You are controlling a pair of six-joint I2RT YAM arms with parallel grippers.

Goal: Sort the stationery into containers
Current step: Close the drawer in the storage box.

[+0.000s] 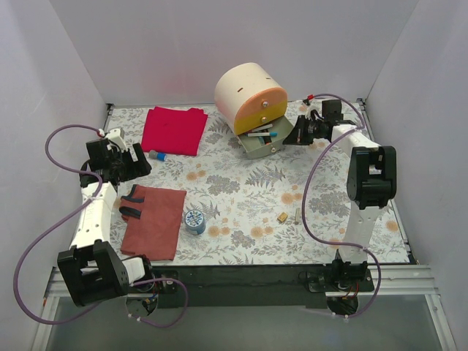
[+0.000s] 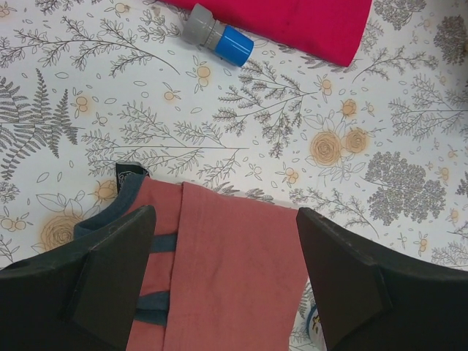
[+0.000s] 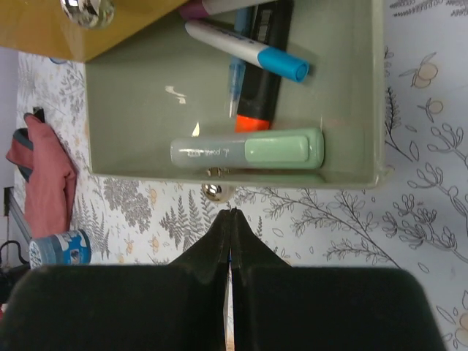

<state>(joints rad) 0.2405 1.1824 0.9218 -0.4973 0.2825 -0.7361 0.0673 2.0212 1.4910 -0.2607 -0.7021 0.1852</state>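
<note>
- Top external view: cream cabinet (image 1: 245, 84) sat far, right of centre, on the floral table (image 1: 241, 183). Orange drawer (image 1: 259, 96) was on top and yellow drawer (image 1: 269, 113) under it. Olive green drawer (image 1: 257, 146) was lowest and pulled out toward the near side.
- My right gripper (image 3: 231, 213) was pinched fully together with nothing between the fingers. It sat just outside the green drawer's front, tips right by its silver knob (image 3: 217, 192). Couldn't tell if they touched it.
- Inside the green drawer lay a white pen with a blue cap (image 3: 248, 47), a thin blue pen (image 3: 235, 77) and a black-and-orange highlighter (image 3: 263, 73), crossed over each other at the back.
- A pale green-and-grey stick (image 3: 248, 151) lay along the drawer's front wall, apart from the pens.
- My left gripper (image 2: 227, 219) was spread wide and empty, hovering at the far edge of the rust-brown cloth (image 2: 234, 278), near left.
- A grey-and-blue capped piece (image 2: 217, 36) lay on the table just beside the near edge of the red cloth (image 2: 307, 22), far left.
- Round blue jar stood just right of the rust-brown cloth, near centre.
- Tan block (image 1: 281, 217) lay near right, well apart from the cabinet, with a smaller pale bit (image 1: 296, 215) just right of it.
</note>
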